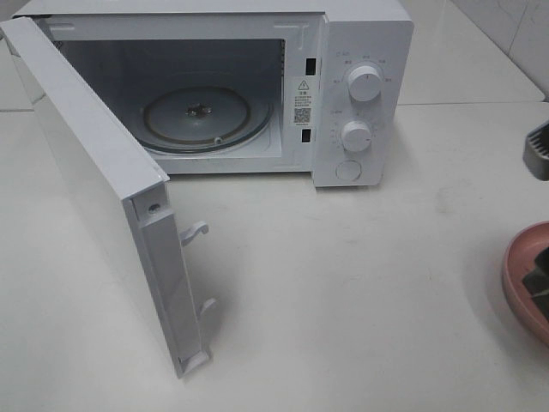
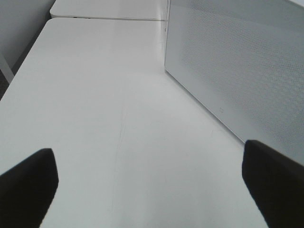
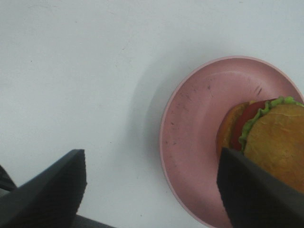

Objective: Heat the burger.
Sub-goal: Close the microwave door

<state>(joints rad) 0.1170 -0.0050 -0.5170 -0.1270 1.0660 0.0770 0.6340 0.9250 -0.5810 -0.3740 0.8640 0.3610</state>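
One burger lies on a round pink plate, toward one side of it rather than centred, its golden bun up and lettuce and tomato showing at its edge. The plate sits on the white tabletop at the far right of the scene, cut by the frame edge in the high view. The right tool hangs above the plate with its dark fingers spread wide; one finger is over the plate beside the burger, the other over bare tabletop, and nothing is held. Well to the left stands a white microwave, its door swung open toward the near left, the glass turntable visible inside. The left tool is spread wide and empty over the tabletop beside the door's perforated panel.
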